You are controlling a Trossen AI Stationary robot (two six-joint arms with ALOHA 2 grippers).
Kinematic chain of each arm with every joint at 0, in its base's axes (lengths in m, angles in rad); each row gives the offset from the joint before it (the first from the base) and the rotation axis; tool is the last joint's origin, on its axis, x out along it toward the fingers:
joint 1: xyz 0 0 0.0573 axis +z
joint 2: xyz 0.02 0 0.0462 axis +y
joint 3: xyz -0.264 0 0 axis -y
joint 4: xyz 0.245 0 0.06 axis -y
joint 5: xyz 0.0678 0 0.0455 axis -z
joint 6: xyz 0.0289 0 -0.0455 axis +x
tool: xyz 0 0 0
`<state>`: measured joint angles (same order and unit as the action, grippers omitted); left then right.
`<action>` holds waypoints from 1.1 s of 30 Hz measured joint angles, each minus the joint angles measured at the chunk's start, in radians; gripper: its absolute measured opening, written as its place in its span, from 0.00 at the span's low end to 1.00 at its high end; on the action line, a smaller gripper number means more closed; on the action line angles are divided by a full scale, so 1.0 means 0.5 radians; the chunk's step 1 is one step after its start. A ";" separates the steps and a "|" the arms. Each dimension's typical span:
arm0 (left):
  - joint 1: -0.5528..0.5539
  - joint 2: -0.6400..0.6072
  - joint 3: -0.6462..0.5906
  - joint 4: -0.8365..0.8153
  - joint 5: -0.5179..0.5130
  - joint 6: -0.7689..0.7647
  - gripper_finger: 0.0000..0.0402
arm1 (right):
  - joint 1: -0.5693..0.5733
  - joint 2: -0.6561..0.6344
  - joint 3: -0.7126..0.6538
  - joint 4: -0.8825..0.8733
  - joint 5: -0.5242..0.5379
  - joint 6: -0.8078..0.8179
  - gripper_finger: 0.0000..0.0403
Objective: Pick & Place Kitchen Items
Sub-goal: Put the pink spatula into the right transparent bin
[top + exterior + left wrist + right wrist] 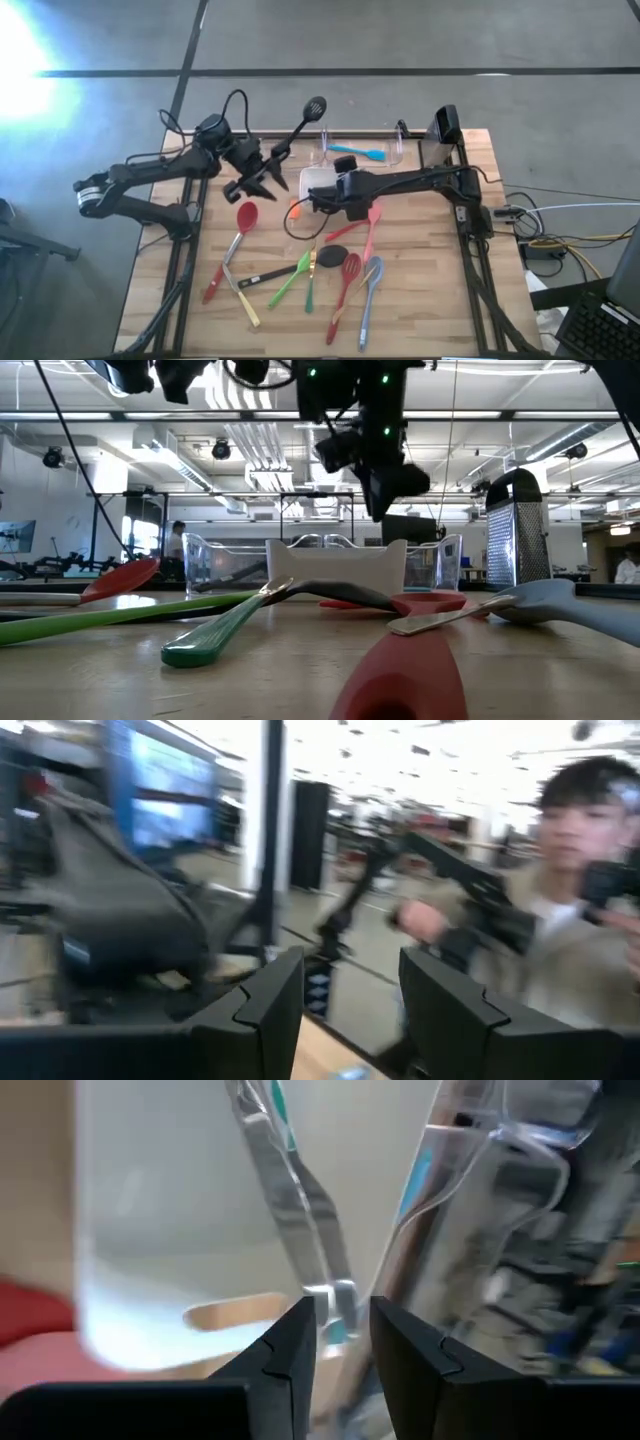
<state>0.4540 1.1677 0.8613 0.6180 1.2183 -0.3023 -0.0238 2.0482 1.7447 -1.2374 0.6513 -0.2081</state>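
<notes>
While most of the utensils lie scattered across the lower middle of the wooden table (420,290), the left gripper (268,178) hangs above its upper left part, part open and empty, near a black slotted spoon (304,117) whose head points toward the top of the overhead frame. The right gripper (318,196) sits at the centre, over the white square dish (318,178), its fingers (290,1345) a narrow gap apart with a silver utensil between their tips. A red spoon (243,222) lies just below the left gripper, with green spoons (296,276) and a red slotted spatula (345,280) lower down. A blue spatula (358,152) rests in the clear bin (396,146) at top centre. A person (560,920) stands in the room beyond the table.
</notes>
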 joint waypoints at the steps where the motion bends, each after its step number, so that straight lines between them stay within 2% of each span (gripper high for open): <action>1: -0.001 0.001 -0.001 -0.007 0.024 -0.019 0.42 | 0.000 -0.027 0.000 -0.022 -0.080 0.057 0.21; 6: 0.001 -0.006 -0.001 -0.043 0.016 -0.135 0.42 | 0.001 -0.174 -0.024 -0.087 -0.601 0.335 0.17; 9: -0.019 -0.024 -0.002 -0.126 -0.068 -0.030 0.42 | 0.019 -0.286 -0.096 -0.086 -0.857 0.496 0.15; 11: -0.034 -0.036 -0.010 -0.230 -0.154 0.099 0.42 | 0.051 -0.365 -0.173 -0.086 -0.955 0.567 0.14; 17: -0.068 -0.099 -0.082 -0.635 -0.517 0.521 0.37 | 0.212 -0.664 -0.483 -0.067 -0.993 0.838 0.12; 23: -0.105 -0.161 -0.217 -0.677 -0.721 0.600 0.33 | 0.328 -0.957 -0.823 0.175 -0.991 1.222 0.11; 28: -0.198 -0.272 -0.356 -0.683 -1.107 0.699 0.29 | 0.398 -1.171 -1.092 0.377 -0.991 1.514 0.13; 33: -0.355 -0.453 -0.534 -0.682 -1.516 0.738 0.26 | 0.428 -1.325 -1.351 0.702 -0.997 1.753 0.20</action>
<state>0.2766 0.9412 0.5945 0.2768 0.4601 0.0670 0.1901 1.3855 1.0691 -0.8863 0.1526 0.6686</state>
